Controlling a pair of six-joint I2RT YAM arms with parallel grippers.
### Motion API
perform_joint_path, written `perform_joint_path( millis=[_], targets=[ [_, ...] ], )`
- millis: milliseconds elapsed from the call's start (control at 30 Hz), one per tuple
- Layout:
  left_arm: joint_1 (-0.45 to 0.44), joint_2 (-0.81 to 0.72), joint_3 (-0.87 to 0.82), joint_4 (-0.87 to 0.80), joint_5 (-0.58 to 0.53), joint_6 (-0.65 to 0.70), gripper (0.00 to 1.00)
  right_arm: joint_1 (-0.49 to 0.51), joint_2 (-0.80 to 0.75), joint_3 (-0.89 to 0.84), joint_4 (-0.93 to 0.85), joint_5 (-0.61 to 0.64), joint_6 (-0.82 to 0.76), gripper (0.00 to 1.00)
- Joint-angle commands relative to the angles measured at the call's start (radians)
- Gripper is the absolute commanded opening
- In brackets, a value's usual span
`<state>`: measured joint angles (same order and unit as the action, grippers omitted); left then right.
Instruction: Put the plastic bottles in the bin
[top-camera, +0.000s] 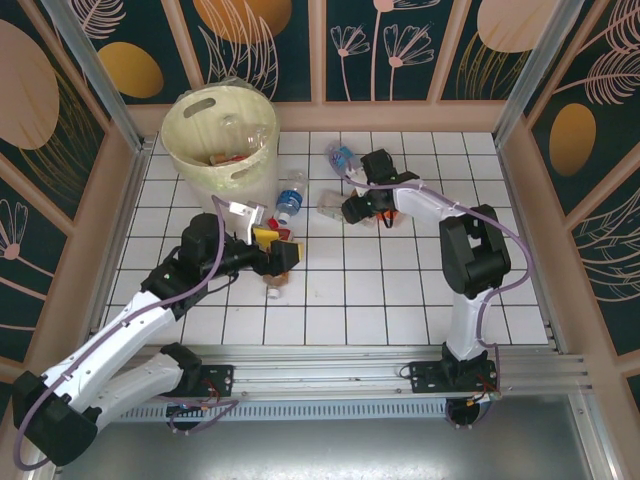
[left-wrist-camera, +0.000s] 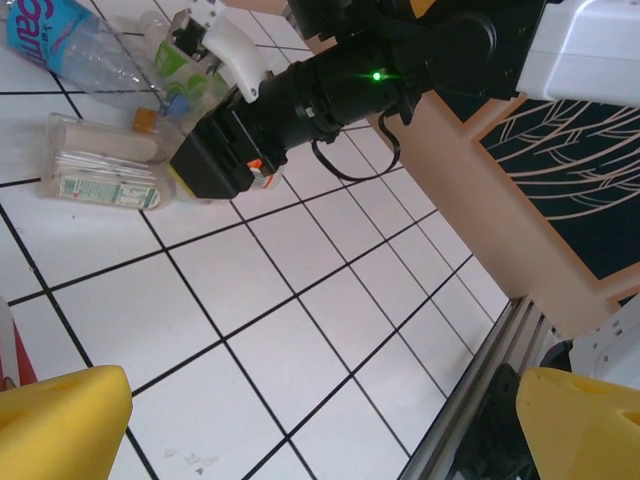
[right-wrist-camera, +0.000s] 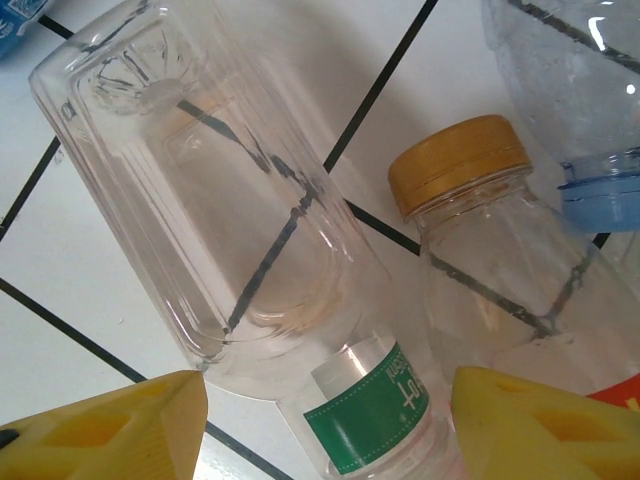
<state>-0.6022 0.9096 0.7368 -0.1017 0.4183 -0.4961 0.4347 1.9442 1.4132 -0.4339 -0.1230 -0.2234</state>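
Right gripper (right-wrist-camera: 322, 418) spread, straddling clear green-label bottle (right-wrist-camera: 362, 402) mid-table nr far edge, not pinching yet; should centre on body, close gently w/o snagging gold-cap bottle (right-wrist-camera: 460, 165) just beside, then carry to bin (top-camera: 240, 178) at far-left corner; left gripper (left-wrist-camera: 320, 430) spread, empty.

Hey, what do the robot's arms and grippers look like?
The left arm and right arm have white links, black joints and a purple cable each. The fingers are yellow wedges. A green light glows on the right arm's black wrist.
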Motion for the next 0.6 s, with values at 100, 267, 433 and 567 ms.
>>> perform_joint_path(
  millis=[100, 267, 433, 567],
  targets=[
    [-0.006, -0.006, -0.014, 0.091, 0.004, -0.035, 0.99, 0.026, 0.023, -0.019, -0.014, 0.003, 0.003, 0.66],
    [-0.006, -0.015, -0.037, 0.100, 0.001, -0.042, 0.99, 0.048, 0.005, -0.065, 0.009, 0.017, 0.018, 0.65],
    [-0.007, -0.025, -0.061, 0.117, 0.005, -0.055, 0.99, 0.067, 0.004, -0.111, 0.037, 0.047, 0.034, 0.60],
    [-0.007, -0.028, -0.062, 0.117, 0.005, -0.058, 0.99, 0.075, 0.007, -0.129, 0.065, 0.072, 0.052, 0.56]
  ],
)
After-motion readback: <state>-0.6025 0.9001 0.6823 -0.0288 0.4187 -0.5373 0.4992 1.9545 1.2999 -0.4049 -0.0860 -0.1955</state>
